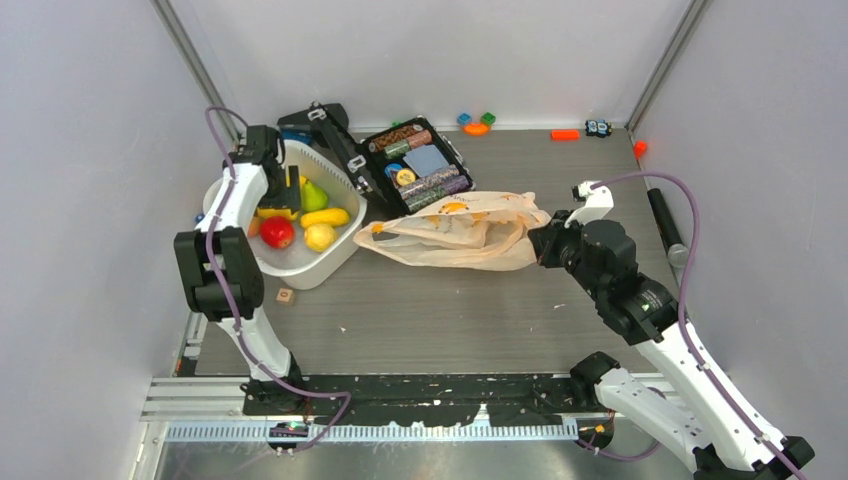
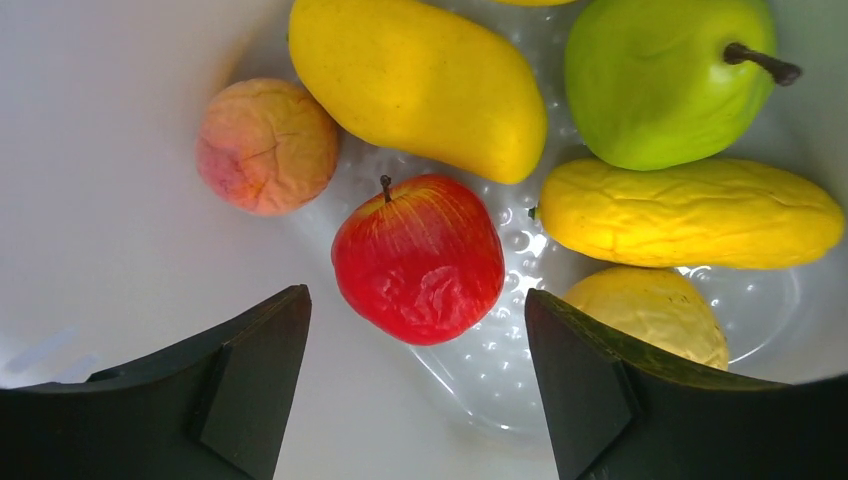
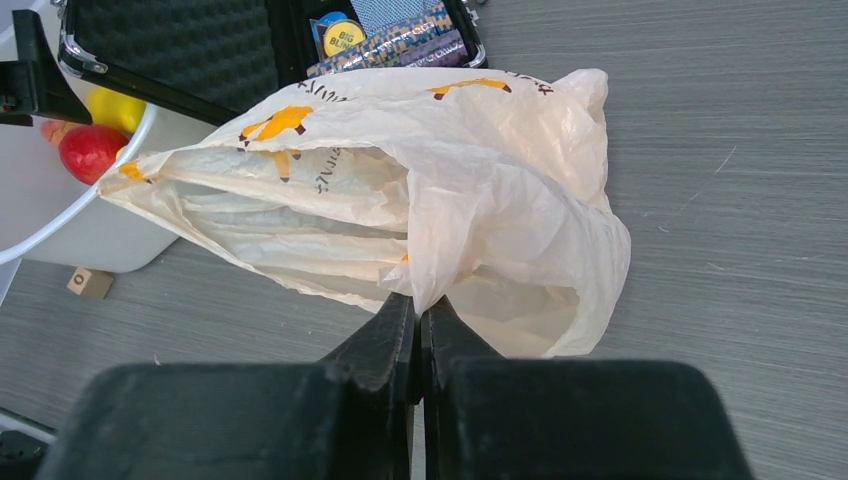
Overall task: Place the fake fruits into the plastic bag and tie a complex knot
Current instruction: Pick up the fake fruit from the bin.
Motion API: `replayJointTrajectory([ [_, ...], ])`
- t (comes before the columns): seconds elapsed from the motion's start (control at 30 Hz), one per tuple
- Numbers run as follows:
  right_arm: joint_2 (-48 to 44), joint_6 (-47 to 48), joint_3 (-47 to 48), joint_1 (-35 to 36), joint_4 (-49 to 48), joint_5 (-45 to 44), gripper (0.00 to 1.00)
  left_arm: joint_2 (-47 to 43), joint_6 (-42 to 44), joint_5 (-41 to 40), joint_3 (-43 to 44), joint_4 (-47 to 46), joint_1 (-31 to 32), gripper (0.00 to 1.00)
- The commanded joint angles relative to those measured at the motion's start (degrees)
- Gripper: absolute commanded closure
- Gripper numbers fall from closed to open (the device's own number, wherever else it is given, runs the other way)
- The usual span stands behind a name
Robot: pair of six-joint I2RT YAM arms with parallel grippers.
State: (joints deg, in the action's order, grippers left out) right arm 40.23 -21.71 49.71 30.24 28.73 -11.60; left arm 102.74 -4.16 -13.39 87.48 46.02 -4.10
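Observation:
The fake fruits lie in a white tub (image 1: 335, 262): a red apple (image 2: 418, 257), a yellow mango (image 2: 415, 82), a green pear (image 2: 665, 80), a long yellow fruit (image 2: 690, 212), a yellow lemon (image 2: 650, 310) and a small orange peach (image 2: 266, 146). My left gripper (image 2: 415, 385) hangs open just above the apple, holding nothing. The pale peach plastic bag (image 1: 455, 232) is held up over the table to the right of the tub, its mouth facing the tub. My right gripper (image 3: 420, 320) is shut on the bag's (image 3: 480, 200) right end.
An open black case (image 1: 415, 165) with chips and cards stands behind the bag. Small coloured toys (image 1: 476, 122) lie along the back wall. A small wooden cube (image 1: 285, 295) lies in front of the tub. A black cylinder (image 1: 665, 225) lies at the right.

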Motion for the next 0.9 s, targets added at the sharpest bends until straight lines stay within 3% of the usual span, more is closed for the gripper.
replayJointTrajectory([
  [0.0,-0.2,0.39,1.37,-0.09,-3.0,0.21,0.95,1.64,0.2,0.17,2.91,1.05,-0.4,0.17],
  [0.6,-0.59,-1.12,0.38,-0.07,-3.66,0.51,0.95,8.03,1.52,-1.81,2.76,2.32,-1.78,0.06],
  [0.73,-0.9,-1.22,0.4,-0.03,-3.62,0.36,0.95,8.74,1.58,-0.81,2.67,2.13,-1.78,0.13],
  [0.87,-1.48,-1.45,0.16,-0.07,-3.53,0.0,0.95,10.49,1.81,-1.33,3.0,2.71,-1.79,0.28],
])
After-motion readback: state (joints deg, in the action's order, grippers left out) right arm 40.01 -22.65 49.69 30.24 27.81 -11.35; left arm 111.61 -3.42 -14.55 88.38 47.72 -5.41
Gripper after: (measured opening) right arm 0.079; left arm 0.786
